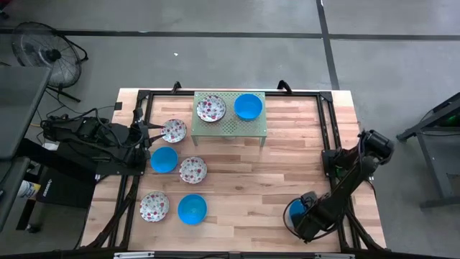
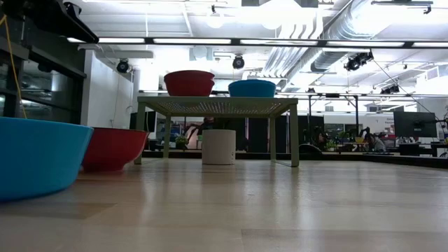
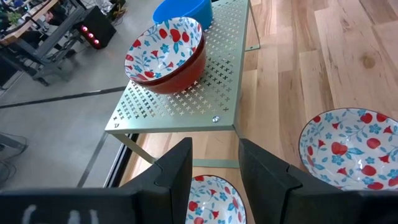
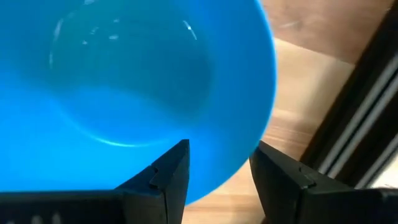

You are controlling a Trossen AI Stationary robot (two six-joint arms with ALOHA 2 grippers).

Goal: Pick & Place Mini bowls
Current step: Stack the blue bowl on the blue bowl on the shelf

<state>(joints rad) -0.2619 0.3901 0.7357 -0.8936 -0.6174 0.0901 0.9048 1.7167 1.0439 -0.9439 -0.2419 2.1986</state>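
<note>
A blue mini bowl [image 1: 292, 208] [image 4: 137, 87] sits on the table at the near right. My right gripper [image 1: 302, 220] [image 4: 217, 152] is open just above it and points down. One finger stands over the bowl's inside and the other outside its rim [image 4: 239, 163]; no touch shows. My left gripper [image 1: 144, 134] [image 3: 214, 149] waits open at the table's left with nothing between its fingers. On the pale green rack [image 1: 230, 126] rest a floral mini bowl [image 1: 210, 108] [image 3: 165, 53] and a blue one [image 1: 248, 106]. Several more bowls stand on the table's left half.
Floral bowls [image 1: 174, 130] [image 1: 192, 170] [image 1: 154, 206] and blue bowls [image 1: 164, 159] [image 1: 192, 209] stand in a cluster on the left. The black frame rail [image 1: 338, 129] runs along the table's right edge beside my right arm. Bare wood lies in the middle [image 1: 251, 187].
</note>
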